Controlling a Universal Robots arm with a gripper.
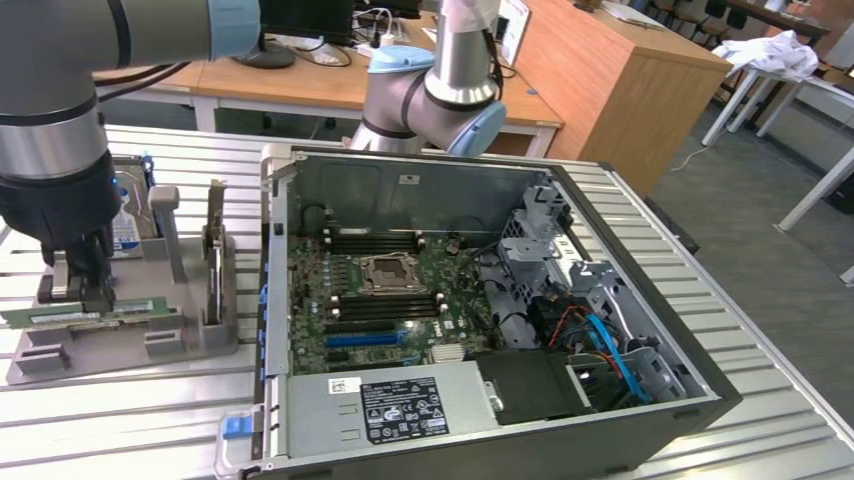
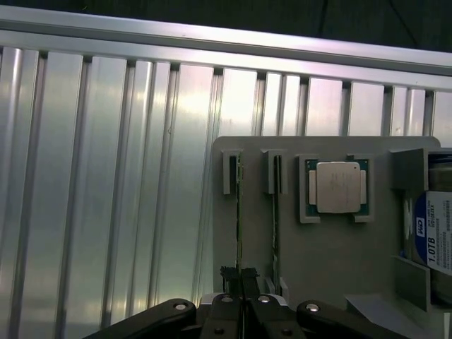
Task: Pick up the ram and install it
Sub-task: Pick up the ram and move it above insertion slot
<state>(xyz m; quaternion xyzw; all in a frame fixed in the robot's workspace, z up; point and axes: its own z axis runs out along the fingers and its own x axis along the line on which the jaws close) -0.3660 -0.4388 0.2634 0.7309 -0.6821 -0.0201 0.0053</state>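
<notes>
On the exterior view's left, my fingers [image 1: 87,295] [image 2: 242,277] are clamped shut on the top edge of the ram [image 1: 80,314] [image 2: 239,212]. The ram is hanging from my fingers above the grey holder [image 1: 127,345] [image 2: 332,247]. As far as I can tell it is out of its slots and has been lifted clear, so I judge the grasp and the lift made and the carry and the seating left to do.

Room here is tight. A second stick [image 2: 275,212] stands just beside mine, and the holder's slot posts stand below. Beyond those are the processor chip [image 2: 337,187] and the hard drive [image 1: 127,225] [image 2: 438,240]. Further up looks like the clean way out.

Moving right, bare slatted worktop [image 1: 787,420] [image 2: 106,176] lies around the holder. Next is the open computer case [image 1: 278,250], whose near wall stands just beside the holder, an edge to clear on any crossing.

Inside the case, the black memory slots [image 1: 380,241] lie in rows on either side of the processor socket [image 1: 387,272], and they look empty. There is open air above them. Further right the drive cage [image 1: 541,240] and a tangle of cables [image 1: 601,335] crowd that side of the case.
</notes>
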